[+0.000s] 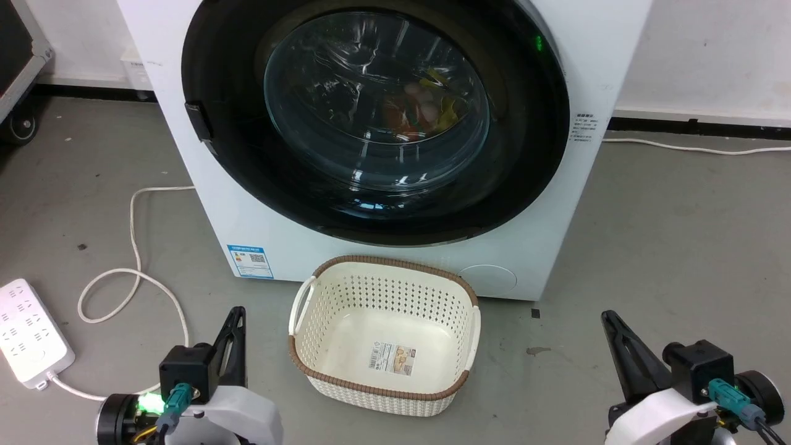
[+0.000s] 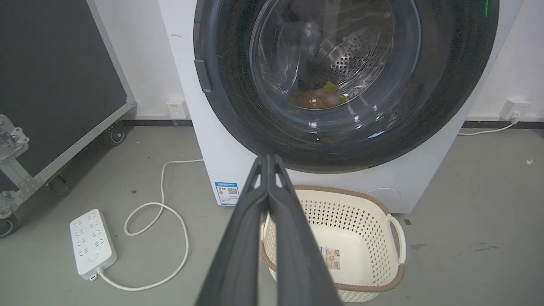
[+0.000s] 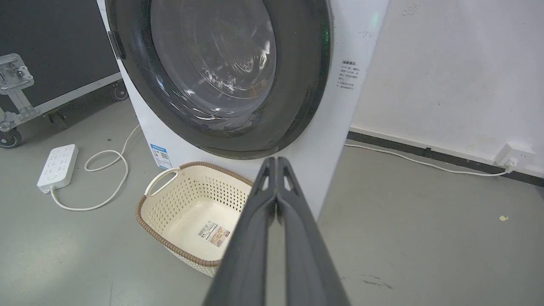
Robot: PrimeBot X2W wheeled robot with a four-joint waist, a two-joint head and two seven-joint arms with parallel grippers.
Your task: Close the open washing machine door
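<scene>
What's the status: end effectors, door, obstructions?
Left end effector shut, empty. Right end effector shut, empty. Washing machine door flush against the washing machine, looks closed. Basket on floor below door.

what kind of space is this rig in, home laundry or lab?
Probably a lab or workshop mock-up, not a home: the washing machine stands on a bare grey floor, a wheeled black flight case sits at the left, and a power strip lies loose on the floor.

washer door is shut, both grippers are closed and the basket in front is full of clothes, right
No: the basket is empty but for a sticker, as the head view shows. The washing machine door looks shut, and the left gripper and right gripper are closed.
</scene>
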